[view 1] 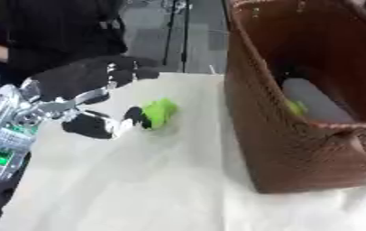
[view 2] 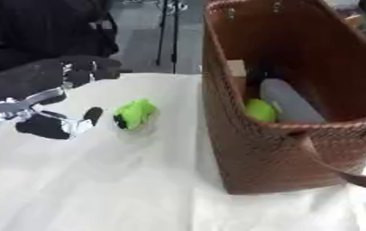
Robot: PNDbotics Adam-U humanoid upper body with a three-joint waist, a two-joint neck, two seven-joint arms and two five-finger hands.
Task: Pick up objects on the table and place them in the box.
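The left hand (view 1: 75,83) was spread open well above the table, not yet down at the green object (view 1: 158,113), not pinching it; the brown basket (view 2: 249,149) stood near.

robot hand (view 1: 84,97): left one only; black shell on fingers & thumb, silver links betw. them
fingertips (view 1: 136,115): black, rounded
thumb base: silver metal bracket, bright edges
forearm (view 1: 9,131): silver-grey housing, near left edge
forearm marking: small green lit patch, low on housing
cables/screws: can't make out
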